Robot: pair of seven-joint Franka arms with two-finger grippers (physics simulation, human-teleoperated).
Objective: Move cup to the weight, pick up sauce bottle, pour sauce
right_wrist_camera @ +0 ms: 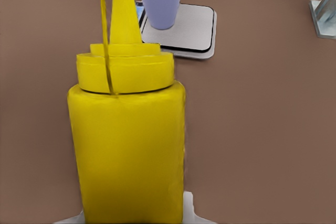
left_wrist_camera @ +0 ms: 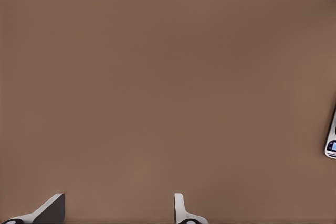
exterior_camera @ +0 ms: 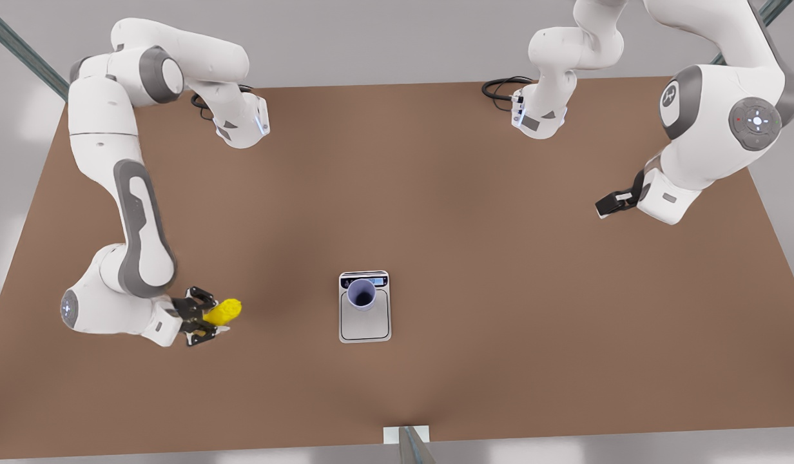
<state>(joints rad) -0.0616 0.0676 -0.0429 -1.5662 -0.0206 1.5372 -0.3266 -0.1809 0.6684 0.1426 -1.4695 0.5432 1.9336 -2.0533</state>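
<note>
While the cup (exterior_camera: 361,294) stands on the weight (exterior_camera: 365,320) mid-table (exterior_camera: 500,322), bare brown surface lies all around; the right gripper (exterior_camera: 207,316) grips the yellow sauce bottle (exterior_camera: 223,312) at the front view's left, and the left gripper (left_wrist_camera: 118,211) waits, fingers spread, empty.

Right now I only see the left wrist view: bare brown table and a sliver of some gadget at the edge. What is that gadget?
Observer: It is the weight, a flat kitchen scale. The front view shows it whole, about mid-table.
Operator: Is anything on it?
Observer: Yes, the cup stands upright on its plate, at the display end.
Operator: And the sauce?
Observer: The sauce bottle is upright on the front view's left, right at the right pincer. It is gripped. Your left pincer hangs on the front view's right, well away from the scale.
</note>
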